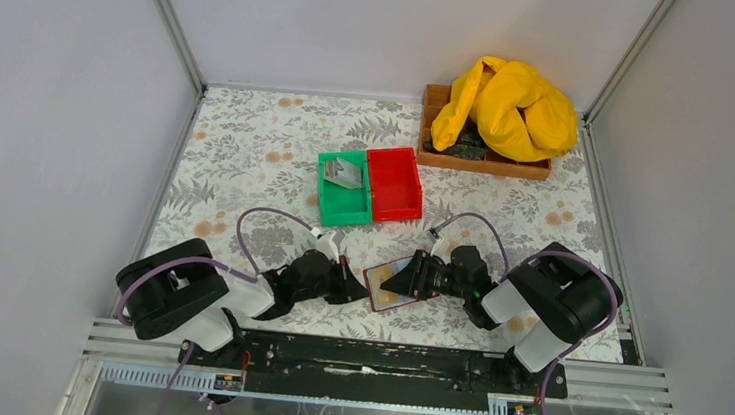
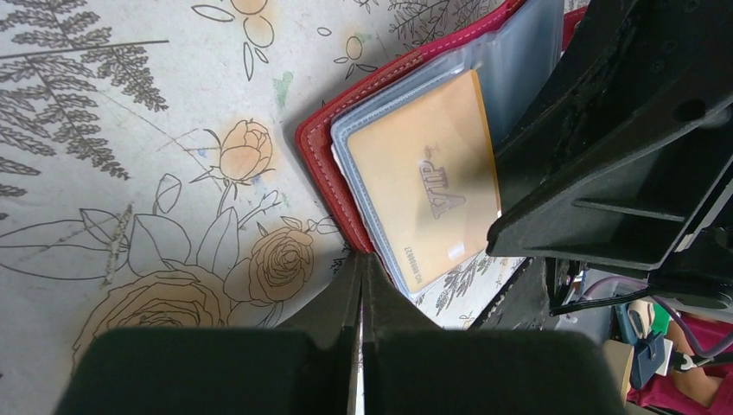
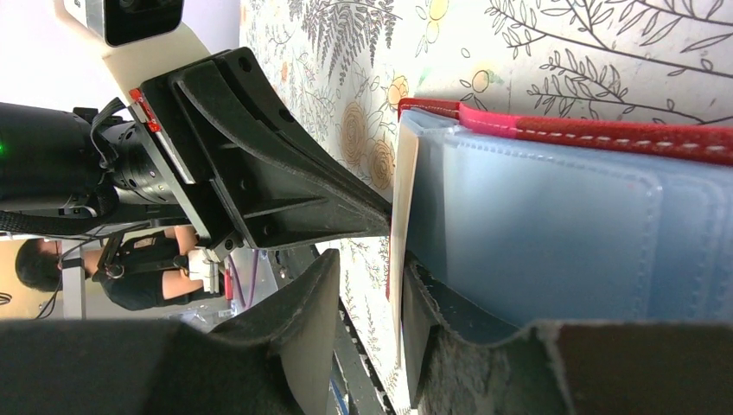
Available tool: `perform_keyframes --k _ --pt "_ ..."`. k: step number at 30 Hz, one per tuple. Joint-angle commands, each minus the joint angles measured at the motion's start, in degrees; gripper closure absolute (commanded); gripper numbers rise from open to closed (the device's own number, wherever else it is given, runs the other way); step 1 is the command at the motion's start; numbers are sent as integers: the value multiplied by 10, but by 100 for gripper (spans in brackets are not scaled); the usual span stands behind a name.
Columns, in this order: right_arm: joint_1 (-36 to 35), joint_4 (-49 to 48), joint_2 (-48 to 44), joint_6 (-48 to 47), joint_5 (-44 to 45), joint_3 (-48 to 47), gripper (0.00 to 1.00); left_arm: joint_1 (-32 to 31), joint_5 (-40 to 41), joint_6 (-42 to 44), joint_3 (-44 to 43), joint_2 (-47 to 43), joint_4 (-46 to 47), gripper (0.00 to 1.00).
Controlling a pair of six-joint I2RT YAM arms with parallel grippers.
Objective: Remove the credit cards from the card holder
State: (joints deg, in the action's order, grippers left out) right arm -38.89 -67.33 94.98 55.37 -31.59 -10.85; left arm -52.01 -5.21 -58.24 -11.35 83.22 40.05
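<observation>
1. Your left claw [image 2: 361, 259] is pinched fully shut with nothing in it. Its tip is right up against the red stitched edge of the card holder [image 2: 324, 164]
2. The card holder is lying open on the flowery table [image 1: 248, 147] near the front edge, between your two arms, with its clear sleeves facing up
3. A gold card [image 2: 423, 190] sits in the front sleeve, just beside that left tip
4. Your right claw [image 3: 372, 268] is roughly half open and straddles the edge of the gold card and its sleeve. One finger [image 3: 423, 320] is against the sleeve and the other has a gap next to it, so I honestly can't tell if it's gripping anything
5. Further back, a green bin [image 1: 336, 205] and a red bin [image 1: 393, 183] sit touching side by side, and a pale card [image 1: 348, 173] lies in the green one
6. At the far right there's a wooden tray [image 1: 488, 164] with a yellow cloth [image 1: 508, 104] heaped on it
</observation>
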Motion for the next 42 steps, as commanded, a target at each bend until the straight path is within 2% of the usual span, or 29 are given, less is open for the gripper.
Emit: perform_keyframes --k 1,9,16,28,34,38,42 --pt "-5 -16 -22 -6 -15 -5 61 -1 -5 2 17 22 -2 100" --pt "13 41 -64 -36 -6 5 61 9 -7 -5 29 22 14 100" --pt "28 140 -128 -76 26 10 61 16 -6 6 26 -1 -6 100" --pt "50 174 -159 -90 25 20 63 25 -5 9 34 -13 -13 100" --pt "59 201 -179 -93 42 25 77 26 -4 11 34 -17 -16 100" --pt "60 240 -206 -107 63 23 99 26 -9 16 28 -12 -16 100" --pt "60 313 -254 -147 95 13 100 26 -14 23 19 -12 -25 100"
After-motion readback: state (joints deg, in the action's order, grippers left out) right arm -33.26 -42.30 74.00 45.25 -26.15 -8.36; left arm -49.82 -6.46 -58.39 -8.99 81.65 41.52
